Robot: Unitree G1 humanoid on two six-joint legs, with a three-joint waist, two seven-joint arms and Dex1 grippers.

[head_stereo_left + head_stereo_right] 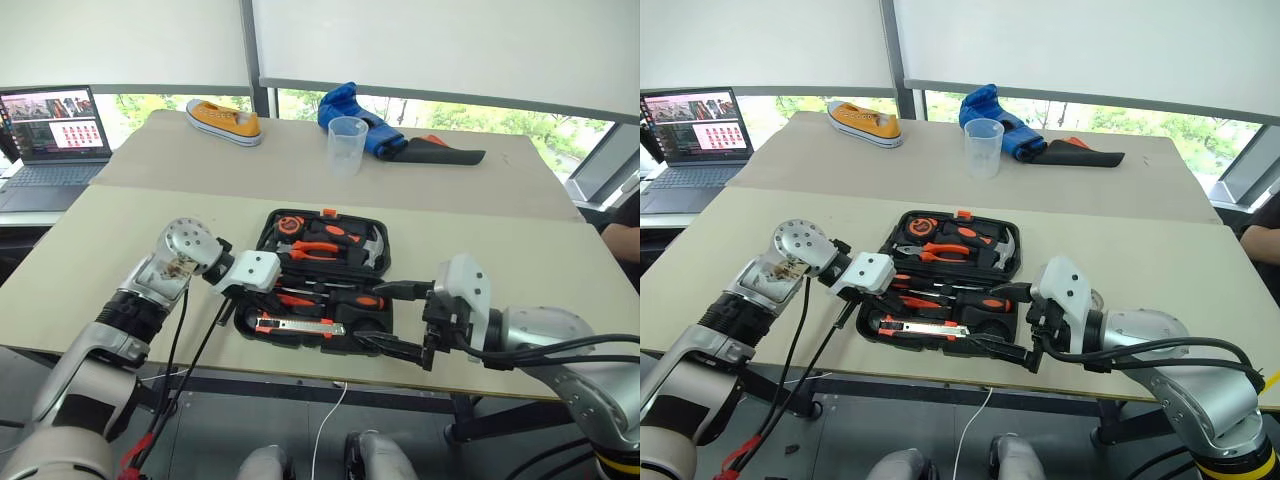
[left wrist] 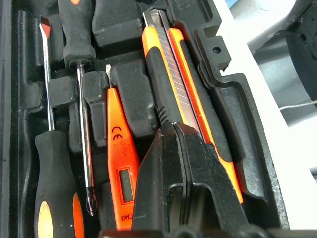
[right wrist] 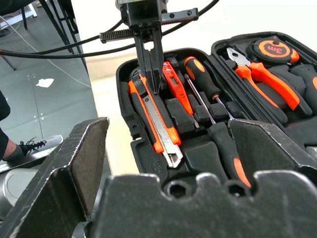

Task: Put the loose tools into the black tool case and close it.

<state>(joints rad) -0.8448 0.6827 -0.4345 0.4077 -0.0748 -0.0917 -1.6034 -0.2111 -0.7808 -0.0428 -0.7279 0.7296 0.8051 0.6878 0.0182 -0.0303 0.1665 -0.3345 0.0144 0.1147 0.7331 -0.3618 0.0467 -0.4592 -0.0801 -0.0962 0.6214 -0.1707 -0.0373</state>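
The black tool case [image 1: 868, 322] lies open near the table's front edge. Its near half holds the black-orange utility knife [image 2: 168, 84], the orange tester screwdriver [image 2: 120, 158] and two black-orange-handled screwdrivers [image 3: 218, 119]. Pliers [image 1: 318, 250], a hammer and a tape measure fill the far half. My left gripper [image 3: 153, 89] points down into the near half, shut and empty. Its tips rest on the knife's inner edge, beside the tester. My right gripper [image 1: 385, 320] stands open at the case's near right corner with nothing between its fingers.
At the back of the table stand a clear plastic cup [image 1: 346, 140], a yellow shoe [image 1: 224, 120] and a blue cloth [image 1: 358, 112] with a black sheath [image 1: 445, 153]. A laptop [image 1: 55, 135] sits at the far left. The table's front edge runs just below the case.
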